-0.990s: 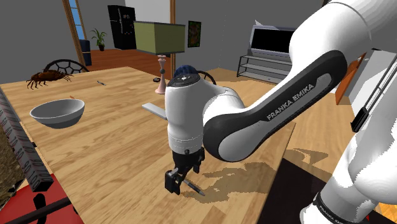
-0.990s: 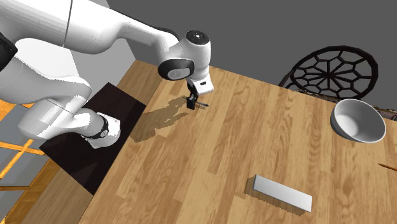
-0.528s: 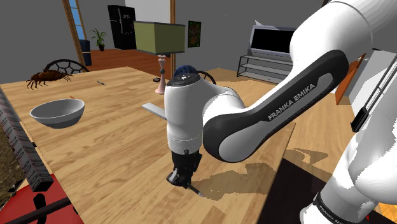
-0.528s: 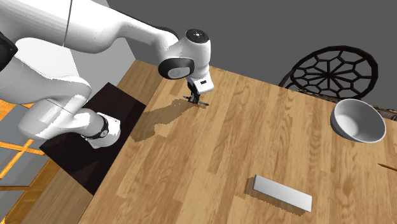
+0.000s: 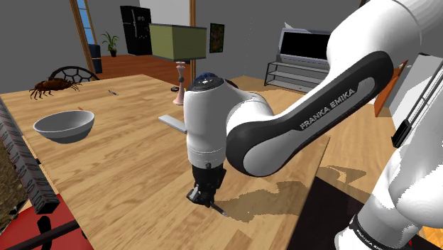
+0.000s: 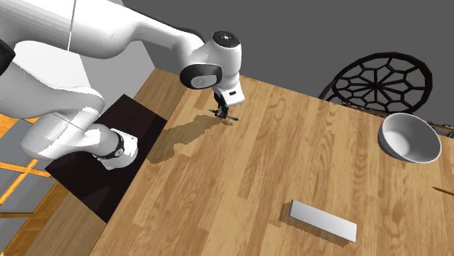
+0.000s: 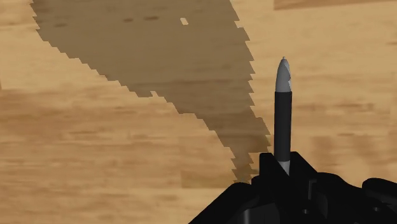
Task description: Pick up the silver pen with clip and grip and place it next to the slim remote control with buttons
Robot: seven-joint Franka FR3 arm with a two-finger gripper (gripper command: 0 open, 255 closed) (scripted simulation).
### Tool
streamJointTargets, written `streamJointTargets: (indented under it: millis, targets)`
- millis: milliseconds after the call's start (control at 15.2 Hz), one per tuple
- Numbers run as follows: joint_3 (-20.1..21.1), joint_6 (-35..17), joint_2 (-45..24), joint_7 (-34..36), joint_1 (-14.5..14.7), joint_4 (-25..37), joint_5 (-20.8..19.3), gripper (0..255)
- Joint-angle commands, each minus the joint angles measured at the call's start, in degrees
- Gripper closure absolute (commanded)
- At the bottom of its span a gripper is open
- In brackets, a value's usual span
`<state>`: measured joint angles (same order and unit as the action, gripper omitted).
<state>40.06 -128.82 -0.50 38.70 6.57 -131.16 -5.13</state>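
The pen has a black barrel and a grey pointed tip. It sticks out from between the fingers of my gripper, which is shut on it. In the shoulder view the gripper stands low over the wooden table near its front edge, and the pen slants out below it. The second exterior view has the gripper and the pen at the table's near corner. A plain grey slim slab, the remote, lies far from them; its end peeks out behind the arm.
A grey bowl sits at the shoulder view's left, the same bowl at the second exterior view's right. A lamp and a brown spider figure stand at the far side. A round-backed chair is behind the table.
A second ago the fingers stood open around the pen on the table. They have shut on it, and the hand has barely moved since.
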Motion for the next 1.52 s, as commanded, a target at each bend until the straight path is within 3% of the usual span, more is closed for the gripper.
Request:
streamJointTargets:
  millis: [0, 924, 1452]
  targets:
    - [-0.04, 1.54, 1.32, -0.97, -0.08, 0.51, 1.18, 255]
    - [-1.04, 11.56, 7.57, -5.03, 0.01, 5.79, 5.94, 255]
    - [-6.33, 11.33, 2.43, -13.2, -5.17, 10.12, 1.69, 255]
